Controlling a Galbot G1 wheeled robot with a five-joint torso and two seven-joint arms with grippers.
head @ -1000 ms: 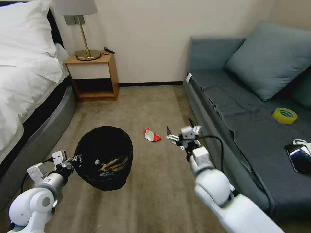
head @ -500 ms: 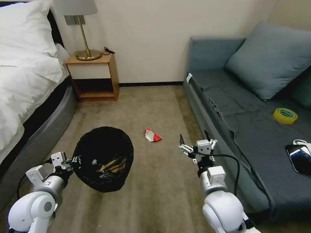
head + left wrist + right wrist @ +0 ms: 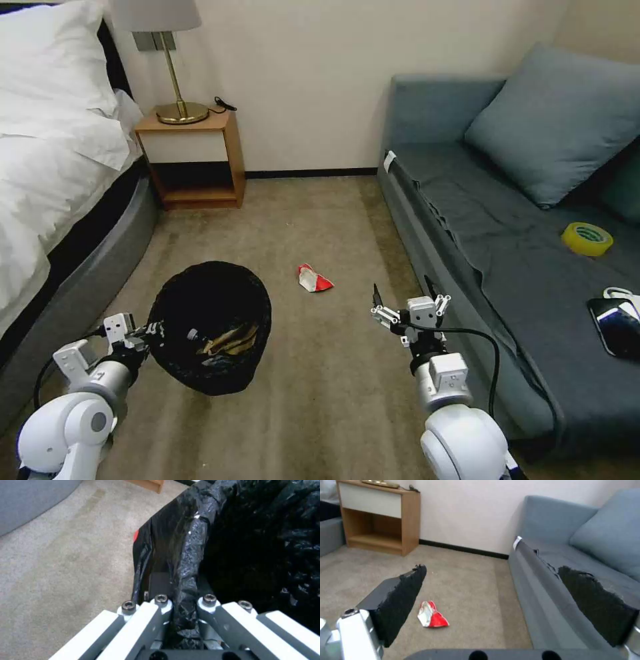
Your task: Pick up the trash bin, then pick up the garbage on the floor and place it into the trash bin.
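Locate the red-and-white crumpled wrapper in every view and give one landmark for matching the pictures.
Head view: red-and-white wrapper on the carpet, between the trash bin and the open right pincer.
Left wrist view: a red sliver past the bin's edge, probably the wrapper.
Right wrist view: wrapper on the carpet, ahead between the pincer's fingers.
Shared landmark: the wooden nightstand.

The round black mesh trash bin with its glossy black plastic liner [image 3: 210, 327] shows tan and brown scraps inside. On the beige carpet beside the bin lies a crumpled red-and-white wrapper [image 3: 313, 279]. Farther from the bin, the slate-blue fabric sofa [image 3: 507, 267] carries a matching blue-grey cushion [image 3: 560, 120], a yellow tape roll with a green inner ring [image 3: 586, 238] and a black phone [image 3: 617, 325]. The light-brown wooden nightstand [image 3: 193, 157] has a white drawer front and a brass lamp base [image 3: 181, 112].
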